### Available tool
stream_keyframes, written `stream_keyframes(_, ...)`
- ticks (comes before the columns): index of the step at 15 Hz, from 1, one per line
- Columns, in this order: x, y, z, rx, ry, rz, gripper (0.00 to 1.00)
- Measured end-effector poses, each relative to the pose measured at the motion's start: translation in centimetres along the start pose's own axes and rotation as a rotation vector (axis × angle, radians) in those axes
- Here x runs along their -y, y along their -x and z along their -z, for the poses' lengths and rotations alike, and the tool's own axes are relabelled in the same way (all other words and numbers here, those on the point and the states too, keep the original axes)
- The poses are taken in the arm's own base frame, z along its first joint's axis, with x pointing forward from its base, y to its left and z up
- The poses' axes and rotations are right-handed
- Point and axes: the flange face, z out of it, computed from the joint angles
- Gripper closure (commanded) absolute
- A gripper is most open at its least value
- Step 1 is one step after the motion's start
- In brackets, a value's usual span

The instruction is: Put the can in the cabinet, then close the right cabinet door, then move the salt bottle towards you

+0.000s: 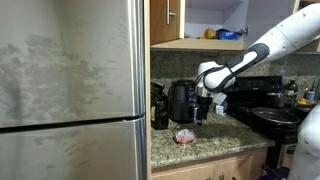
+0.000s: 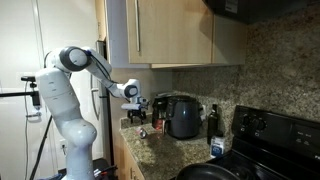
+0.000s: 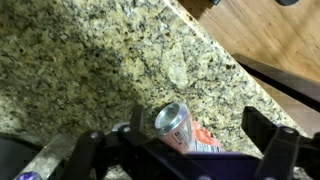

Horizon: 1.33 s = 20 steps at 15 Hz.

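Note:
The can point(image 3: 178, 125) lies on its side on the granite counter, silver end toward the wrist camera, red and white label behind. My gripper point(image 3: 195, 135) is open and hangs well above it. The can sits between the fingers, nearer the left one point(image 3: 135, 122). In both exterior views the can point(image 1: 184, 135) point(image 2: 141, 133) rests near the counter's front edge under the gripper point(image 1: 203, 112) point(image 2: 137, 115). The wooden cabinet point(image 1: 205, 20) stands open, showing a pale interior. Its right cabinet door point(image 2: 170, 30) appears swung out from the wall. A small white salt bottle point(image 2: 217, 147) stands by the stove.
Black appliances point(image 1: 180, 100) point(image 2: 183, 115) stand at the back of the counter behind the can. A steel fridge point(image 1: 70, 90) fills one side and a black stove point(image 1: 270, 115) the other. A dark bottle point(image 2: 213, 120) stands near the salt bottle. Yellow and blue items point(image 1: 218, 33) lie in the cabinet.

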Motion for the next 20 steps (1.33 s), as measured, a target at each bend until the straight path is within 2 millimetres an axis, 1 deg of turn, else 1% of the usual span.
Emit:
stream_keyframes(2, -0.1, -1.6, -1.9, -0.021, 0.001, 0.058, 0.00)
stream_keyframes(3, -0.4, -2.4, -2.3, -0.038, 0.000, 0.061, 0.00)
stream_keyframes(4, -0.5, -2.8, -2.5, -0.037, -0.003, 0.060, 0.00)
stream_keyframes(9, -0.4, -2.6, -2.5, -0.023, 0.001, 0.076, 0.00)
stream_keyframes(14, -0.4, -2.8, -2.4, -0.036, 0.013, 0.261, 0.00)
stream_keyframes(16, -0.1, -2.9, -2.3, -0.060, -0.023, 0.311, 0.00)
stream_keyframes(18, 0.4, -3.1, -2.2, -0.102, -0.087, 0.325, 0.00)
stream_keyframes(20, 0.6, -3.2, -2.2, -0.110, -0.098, 0.329, 0.00)
